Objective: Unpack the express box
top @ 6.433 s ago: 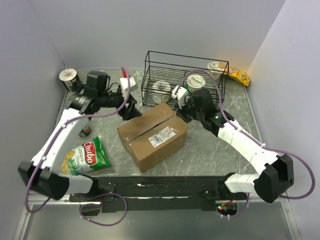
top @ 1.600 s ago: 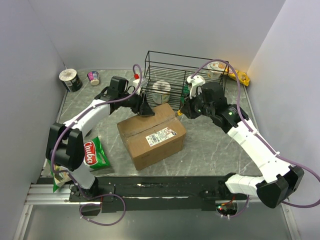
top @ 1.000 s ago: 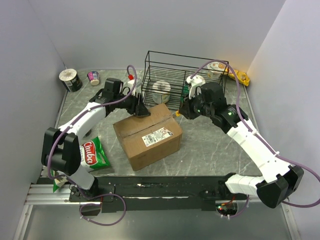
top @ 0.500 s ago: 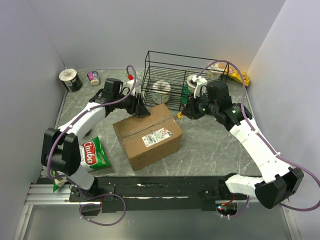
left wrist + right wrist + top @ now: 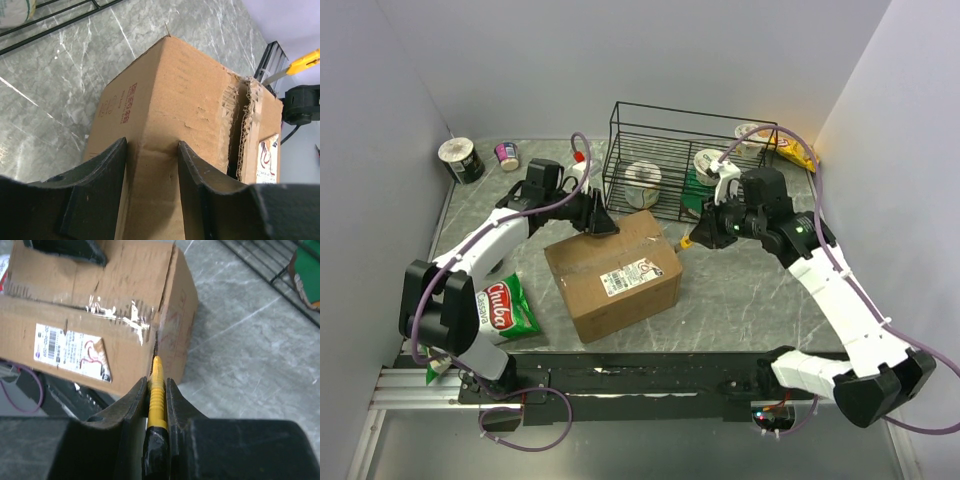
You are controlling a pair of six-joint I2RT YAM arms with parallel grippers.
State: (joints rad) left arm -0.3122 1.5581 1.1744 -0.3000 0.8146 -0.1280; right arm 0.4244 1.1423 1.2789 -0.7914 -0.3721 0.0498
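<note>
You are looking at a robot test lab. Plain grey walls (image 5: 620,50) box in a marble-look bench (image 5: 740,290). Two robot arms are bolted to its near edge.

Wire basket (image 5: 688,160) blocks just behind right gripper (image 5: 694,234); express box (image 5: 611,272) ahead; bare table (image 5: 750,290) alongside.

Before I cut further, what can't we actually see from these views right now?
- Inside of the express box: hidden in all views; flaps closed, only a dark slit in the left wrist view.
- Yellow cutter tip: right wrist view, blurred against the box corner; contact unclear.
- White label text: too small everywhere.
</note>
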